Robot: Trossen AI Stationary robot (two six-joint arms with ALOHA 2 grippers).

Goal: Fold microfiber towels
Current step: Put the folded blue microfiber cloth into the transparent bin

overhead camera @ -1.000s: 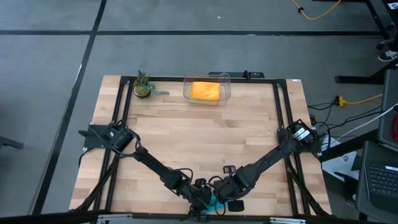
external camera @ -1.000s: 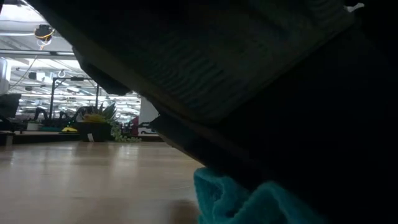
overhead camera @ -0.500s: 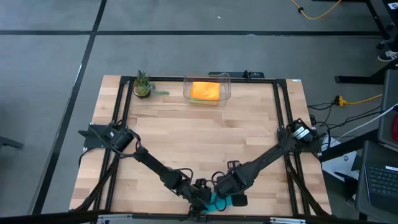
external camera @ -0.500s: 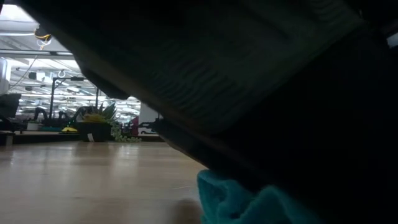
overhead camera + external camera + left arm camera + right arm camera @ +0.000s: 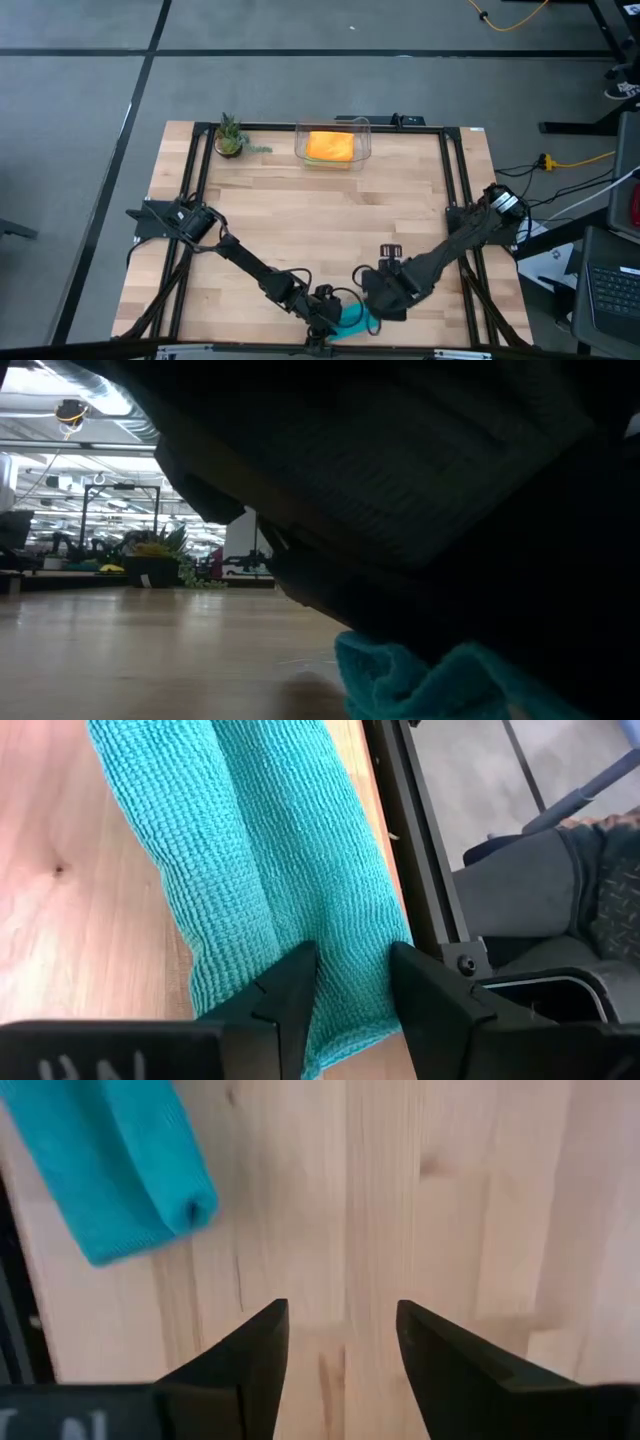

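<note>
The teal towel (image 5: pixel 353 321) lies bunched in long folds on the wood at the table's near edge; it also shows in the low view (image 5: pixel 420 682). My left gripper (image 5: pixel 327 322) is down at it and shut on the cloth (image 5: pixel 270 850). My right gripper (image 5: pixel 376 301) is open and empty over bare wood just to the far right of the towel (image 5: pixel 110 1160). An orange towel (image 5: pixel 330 146) lies in the clear bin at the far edge. The lime green towel's edge shows under it; a second orange one does not show. My left gripper pinches a raised fold of the teal towel (image 5: pixel 352 935) between its two fingers, near the towel's end at the table's near edge. The fingers lie along the fold. The rest of the towel lies slack on the table beyond the fingers.
The clear plastic bin (image 5: pixel 363 128) stands at the far edge's middle, a small potted plant (image 5: pixel 230 138) to its left. The black frame rail (image 5: pixel 420 870) runs right beside the towel at the near edge. Bare wood stretches between the arms and the bin.
My right gripper has drawn away from the teal towel, up and toward the table's right and far side. The towel's visible end has shifted a little to the right in the low view. My left gripper has stayed at the towel.
</note>
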